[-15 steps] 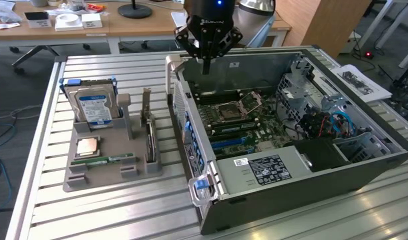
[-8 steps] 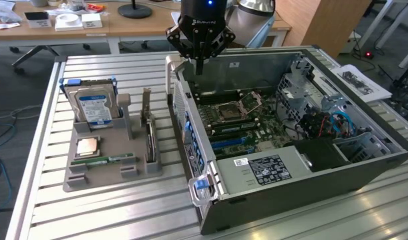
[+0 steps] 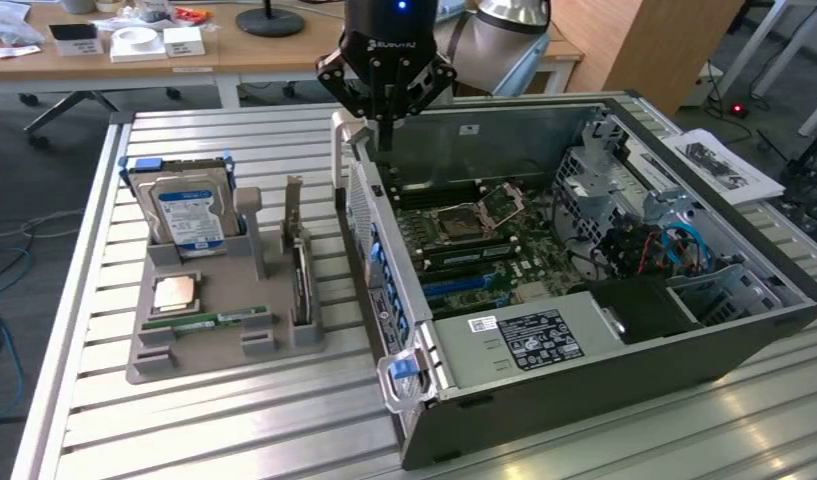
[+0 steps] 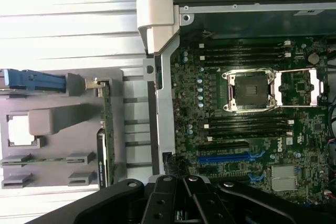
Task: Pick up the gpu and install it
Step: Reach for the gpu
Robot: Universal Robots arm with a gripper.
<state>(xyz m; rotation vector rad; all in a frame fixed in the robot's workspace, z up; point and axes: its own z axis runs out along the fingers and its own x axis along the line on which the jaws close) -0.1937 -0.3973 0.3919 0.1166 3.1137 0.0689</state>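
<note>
fingers [image 3: 381, 120] closed tight and empty above the far corner of the computer case [image 3: 582, 390]; gpu [image 3: 299, 268] stands on edge in the gray holder [image 3: 208, 357] at the exterior view's left, so align squarely over its top edge.

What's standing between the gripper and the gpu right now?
The side wall of the case. The gripper hangs above the edge of the open case. The gpu stands on edge in the gray holder beside the case, with that wall between gripper and card.
</note>
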